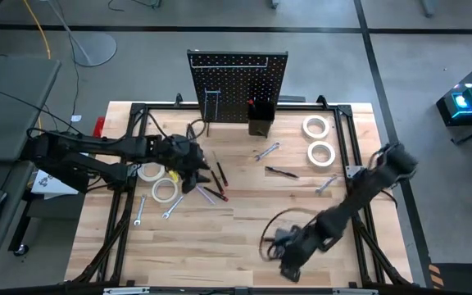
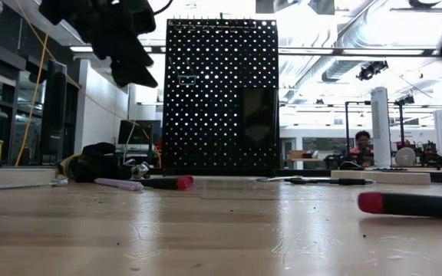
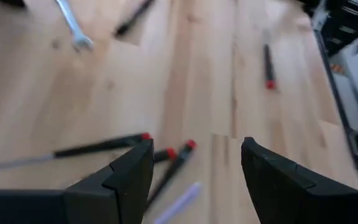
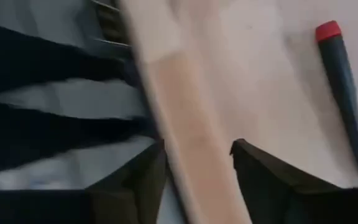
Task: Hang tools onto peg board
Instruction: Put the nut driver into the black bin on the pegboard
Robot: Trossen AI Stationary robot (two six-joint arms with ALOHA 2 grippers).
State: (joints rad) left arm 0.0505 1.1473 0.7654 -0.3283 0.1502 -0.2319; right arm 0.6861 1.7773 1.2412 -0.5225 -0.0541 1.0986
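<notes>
My left gripper hovered open over the screwdrivers near the table's left side. The peg board stood upright at the far edge. My right gripper sat open, empty, at the near edge.

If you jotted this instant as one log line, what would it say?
left pincer: open, above red-tipped screwdrivers | right pincer: open, empty, at table's near edge | peg board: tools not yet hung
</notes>
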